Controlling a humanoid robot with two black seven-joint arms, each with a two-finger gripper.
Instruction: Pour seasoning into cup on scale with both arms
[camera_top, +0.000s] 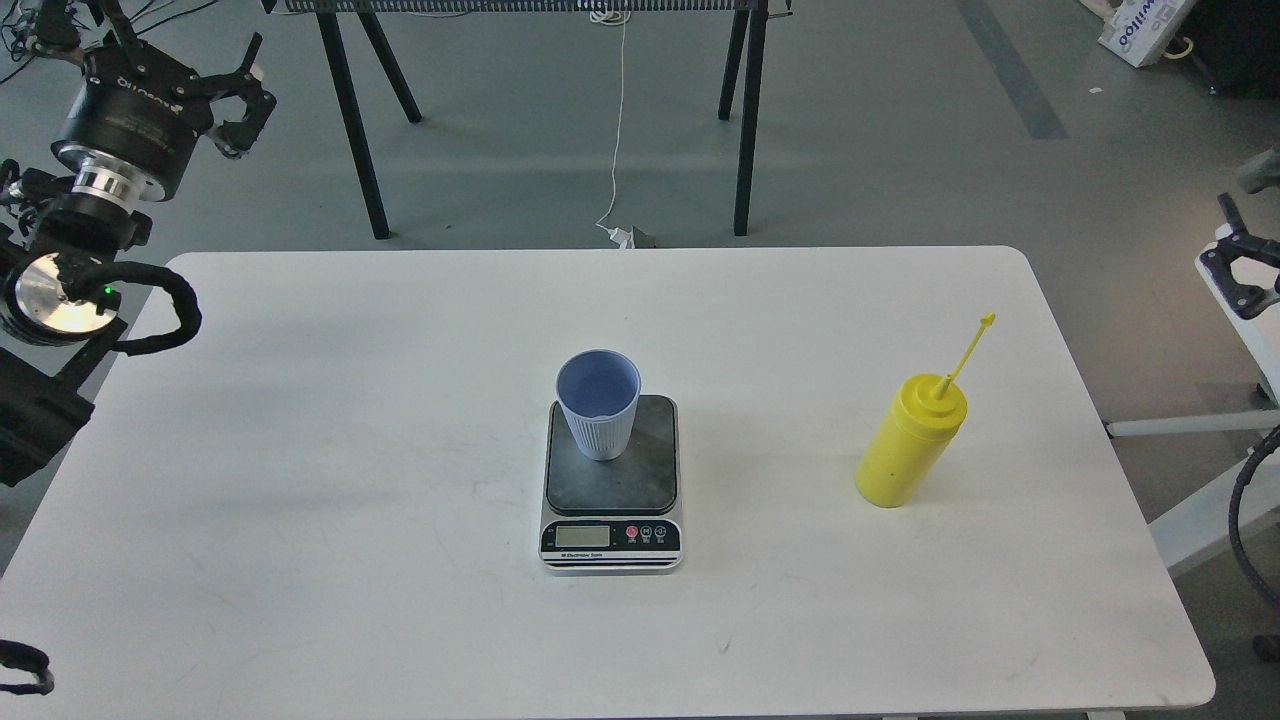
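Left claw hangs with fingers spread wide and empty, up beyond the counter's far-left corner. The right claw is partly in view, beyond the counter's right edge. The seasoning bottle stands upright near the counter's right edge, nozzle up, cap strap slanting up and to the right. The cup stands on the far part of the scale, mid-counter. From the left claw the bottle lies far across, past the cup, so the right arm looks better placed for it.
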